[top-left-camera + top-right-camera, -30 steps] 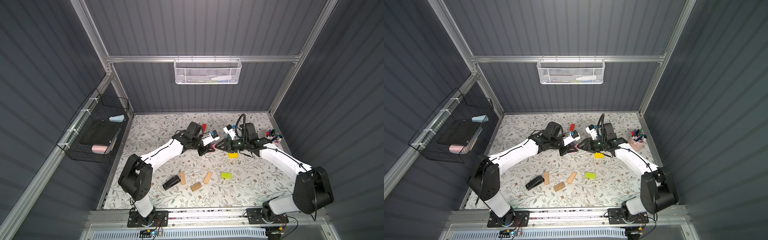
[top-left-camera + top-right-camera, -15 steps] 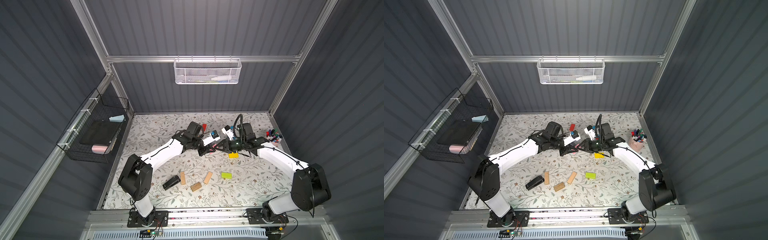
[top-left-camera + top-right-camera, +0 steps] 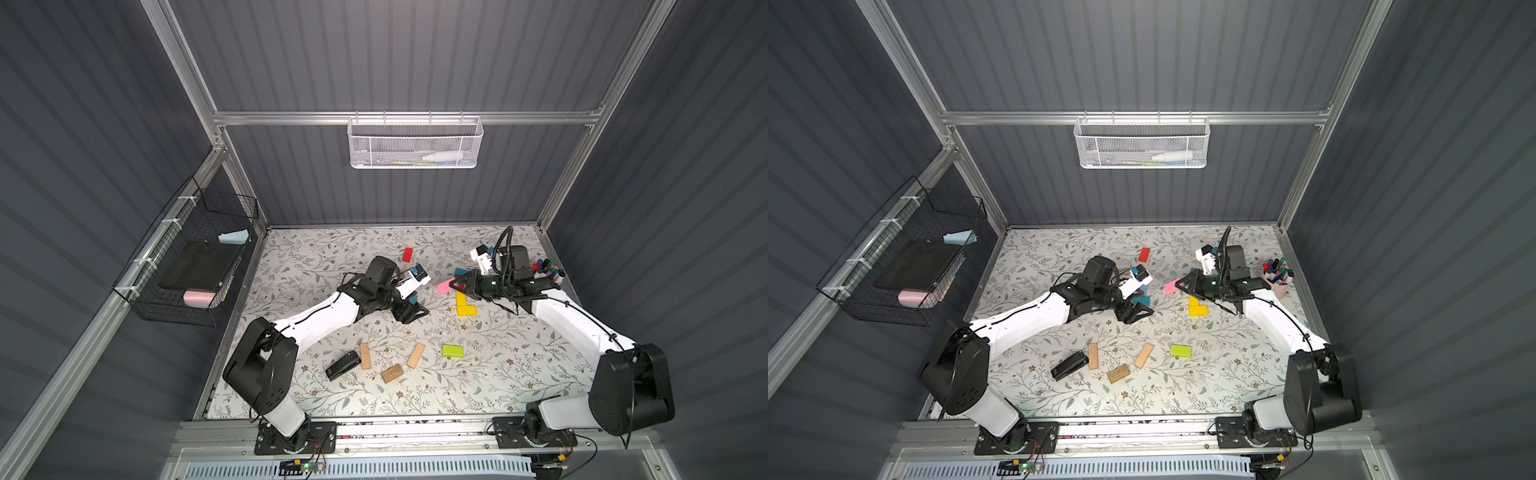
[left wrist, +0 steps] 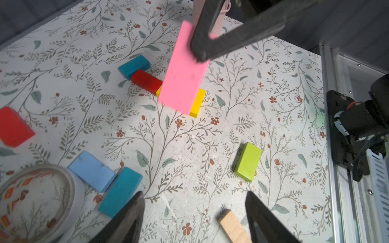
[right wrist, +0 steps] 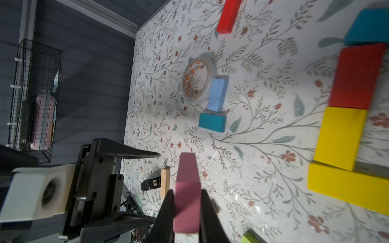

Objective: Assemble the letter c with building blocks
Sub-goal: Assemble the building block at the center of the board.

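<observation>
Claws: my right claw (image 5: 187, 193) is clamped on the pink block (image 5: 186, 174), gripping one end and holding it off the table. The free end points toward my left claw (image 4: 193, 195), whose jaws stand wide apart with nothing between them. Behind the pink block, on the table, a red block (image 5: 357, 75) and a yellow block (image 5: 341, 136) lie in a line, end to end, with a teal block crosswise at the red end. A second yellow block (image 5: 347, 189) lies crosswise at the yellow end, making a corner. Near my left claw, a light blue block (image 5: 217, 94) lies against the tape roll (image 5: 196, 79), with a second teal block (image 5: 211, 123) at its end. A spare red block (image 3: 407, 254) lies toward the back wall. The lime green block (image 3: 452, 351) and three tan wood blocks (image 3: 392, 373) lie near the front, one of them just beside the stapler (image 3: 342, 365).
</observation>
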{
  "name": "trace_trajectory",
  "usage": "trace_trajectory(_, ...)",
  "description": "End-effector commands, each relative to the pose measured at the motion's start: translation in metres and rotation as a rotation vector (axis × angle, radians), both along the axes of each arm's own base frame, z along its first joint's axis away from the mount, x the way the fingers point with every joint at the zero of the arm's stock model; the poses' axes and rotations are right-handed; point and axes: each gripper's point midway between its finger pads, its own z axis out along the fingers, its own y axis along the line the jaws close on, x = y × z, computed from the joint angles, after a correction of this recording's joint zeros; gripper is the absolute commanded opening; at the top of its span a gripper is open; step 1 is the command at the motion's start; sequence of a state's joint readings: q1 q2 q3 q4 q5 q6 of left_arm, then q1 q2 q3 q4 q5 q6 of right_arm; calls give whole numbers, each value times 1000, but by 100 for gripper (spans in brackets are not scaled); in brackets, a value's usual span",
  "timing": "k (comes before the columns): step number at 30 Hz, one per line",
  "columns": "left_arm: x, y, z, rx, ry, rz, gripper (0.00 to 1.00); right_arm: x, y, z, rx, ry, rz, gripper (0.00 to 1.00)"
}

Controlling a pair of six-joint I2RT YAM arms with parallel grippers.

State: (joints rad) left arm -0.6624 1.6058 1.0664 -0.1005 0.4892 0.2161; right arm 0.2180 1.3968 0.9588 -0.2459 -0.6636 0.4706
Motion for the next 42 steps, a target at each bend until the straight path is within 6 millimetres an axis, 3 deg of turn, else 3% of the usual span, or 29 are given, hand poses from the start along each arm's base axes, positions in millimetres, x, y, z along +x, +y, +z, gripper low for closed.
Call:
trace_trajectory(1, 11, 11, 8, -43, -16, 143, 73, 11, -28, -7, -8, -3, -101, 10)
trace_trajectory(7, 18, 33, -14, -32, -4, 294, 72, 32, -75, -22, -51, 12, -265, 9)
trace_trajectory(12, 25, 48, -26, -37, 20, 373, 72, 48, -94, -36, -83, 34, -322, 9)
trace_trajectory(21, 25, 70, -42, -86, 36, 440, 71, 72, -108, -59, -157, 60, -375, 8)
trace_trajectory(32, 21, 72, -46, -97, 45, 431, 70, 99, -124, -72, -238, 60, -434, 9)
trace_trajectory(42, 20, 71, -47, -96, 49, 427, 70, 118, -125, -88, -254, 74, -431, 12)
